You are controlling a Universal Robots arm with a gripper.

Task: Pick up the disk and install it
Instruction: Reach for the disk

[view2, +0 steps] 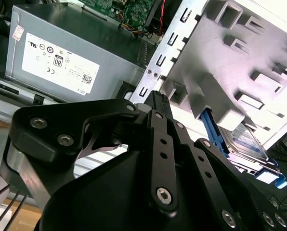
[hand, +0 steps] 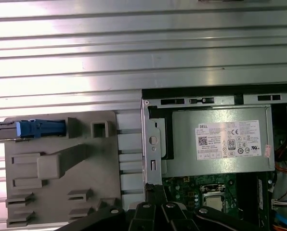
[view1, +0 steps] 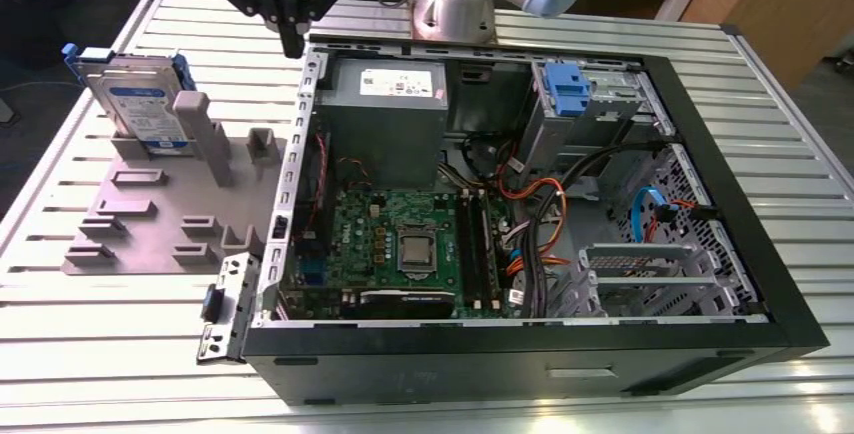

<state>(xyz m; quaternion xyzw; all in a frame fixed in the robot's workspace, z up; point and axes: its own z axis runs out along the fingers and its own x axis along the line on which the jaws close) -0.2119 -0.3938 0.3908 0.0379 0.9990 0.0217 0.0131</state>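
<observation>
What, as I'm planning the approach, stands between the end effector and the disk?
Nothing visible does. The end effector hangs above the computer case's rim; the disk stands upright in the grey fixture toward the exterior view's left, open air between them.

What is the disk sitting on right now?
The disk stands on edge on the grey holder, which lies on the slatted table. Its lower edge is hidden behind the holder's upright blocks, so how it seats cannot be seen.
</observation>
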